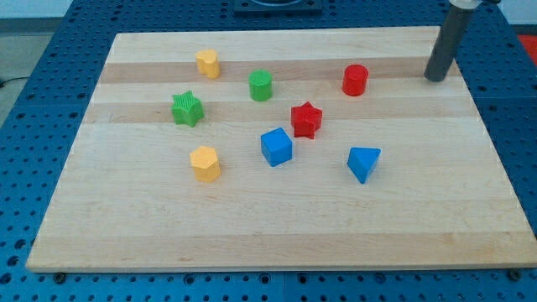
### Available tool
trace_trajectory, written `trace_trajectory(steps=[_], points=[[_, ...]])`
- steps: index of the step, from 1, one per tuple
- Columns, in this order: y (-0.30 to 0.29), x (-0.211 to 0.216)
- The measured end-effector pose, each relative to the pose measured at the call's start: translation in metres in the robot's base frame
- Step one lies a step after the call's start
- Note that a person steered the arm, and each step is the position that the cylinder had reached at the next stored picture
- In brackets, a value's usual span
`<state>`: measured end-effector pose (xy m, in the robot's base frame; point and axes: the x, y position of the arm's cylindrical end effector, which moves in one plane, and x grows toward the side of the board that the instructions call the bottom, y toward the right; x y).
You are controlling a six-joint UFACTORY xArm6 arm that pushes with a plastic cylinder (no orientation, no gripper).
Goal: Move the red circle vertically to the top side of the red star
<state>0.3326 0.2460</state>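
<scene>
In the camera view, a pale wooden board with lengthwise grain bands lies on a blue perforated surface. The arm ends in a plain dark rod with nothing to spread or pinch; its tip rests on the board near the view's top right corner, well apart from every block and to the right of the red circle.

The red circle is a short smooth cylinder standing upright, its round face up, so it shows no heading along the board. It sits toward the view's top and right of the red star, not straight above it. The red star lies flat, points spread outward.

Just below and left of the star is a blue cube; a blue triangular block lies to the lower right. A green cylinder, a ridged green star and two yellow blocks, a faceted hexagon and a rounded heart, occupy the left half.
</scene>
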Motion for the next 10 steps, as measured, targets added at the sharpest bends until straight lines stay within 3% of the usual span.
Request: trace_trajectory(steps=[2, 3, 7, 10], points=[[-0.022, 0.005], [-0.072, 0.006], [-0.078, 0.007], [-0.186, 0.001]])
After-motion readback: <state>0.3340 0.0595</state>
